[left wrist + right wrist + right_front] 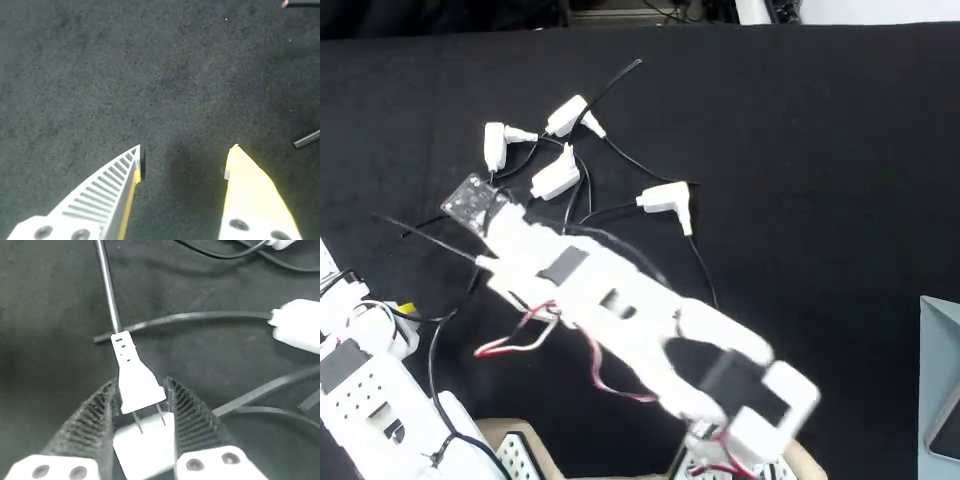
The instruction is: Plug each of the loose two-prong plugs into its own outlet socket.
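- The right claw point(140, 385) is closed on a white two-prong plastic plug point(127, 365). Its dark ribbed fingers point(95, 415) press against both sides of the plug's wide end.
- The plug's two metal prongs point back between the fingers, towards the wrist. Its narrow end faces away, and a thin black cord point(106, 285) runs straight on from it across the black cloth-covered desk point(820, 150).
- A flat white block point(145, 452) lies just under the prongs, between the fingers; what it is cannot be told.
- Another white plug body point(300, 327) lies on the cloth well apart from the held plug, on its own black cord.
- In the high view the white right arm point(620, 300) stretches across the desk, and its tip lies just beside a cluster of white plug bodies point(555, 178) with tangled cords.
- The left claw point(187, 147) stands wide open over bare cloth, with one white ribbed finger point(107, 190) and one yellow finger apart and nothing between them.
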You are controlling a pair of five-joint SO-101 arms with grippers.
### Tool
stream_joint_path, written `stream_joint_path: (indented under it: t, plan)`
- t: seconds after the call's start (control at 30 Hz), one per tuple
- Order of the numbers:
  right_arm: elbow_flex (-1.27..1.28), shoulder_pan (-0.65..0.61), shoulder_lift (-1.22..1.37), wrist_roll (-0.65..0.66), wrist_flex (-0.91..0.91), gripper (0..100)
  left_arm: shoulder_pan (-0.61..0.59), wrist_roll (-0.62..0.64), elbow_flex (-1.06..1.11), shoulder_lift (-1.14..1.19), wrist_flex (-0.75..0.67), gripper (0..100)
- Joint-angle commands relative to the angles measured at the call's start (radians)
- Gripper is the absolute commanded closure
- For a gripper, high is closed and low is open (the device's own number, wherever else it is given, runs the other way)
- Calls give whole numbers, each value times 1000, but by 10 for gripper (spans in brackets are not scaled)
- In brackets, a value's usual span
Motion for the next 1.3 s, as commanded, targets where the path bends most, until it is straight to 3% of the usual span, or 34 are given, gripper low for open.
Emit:
stream_joint_path:
  t: [0.0,0.23,0.4,0.53,0.6,1.0,1.17,1.27]
  plan:
    - [82,63,-223,11,55,987,-8,0,-7,-15,-18,728]
    - [384,261,-565,18,175,986,-8,0,-7,-15,-18,728]
    - [582,382,-697,109,209,985,-8,0,-8,-15,-18,728]
    - [647,417,-699,115,226,892,12,0,-4,-15,-18,728]
    - [647,422,-699,114,272,850,18,0,-4,-15,-18,728]
    - [460,420,-691,120,494,857,18,-26,-2,-15,-18,728]
    - [420,422,-562,114,537,855,18,-29,-2,-15,-18,729]
    - [397,422,-464,98,542,794,18,-28,-2,-15,-18,729]
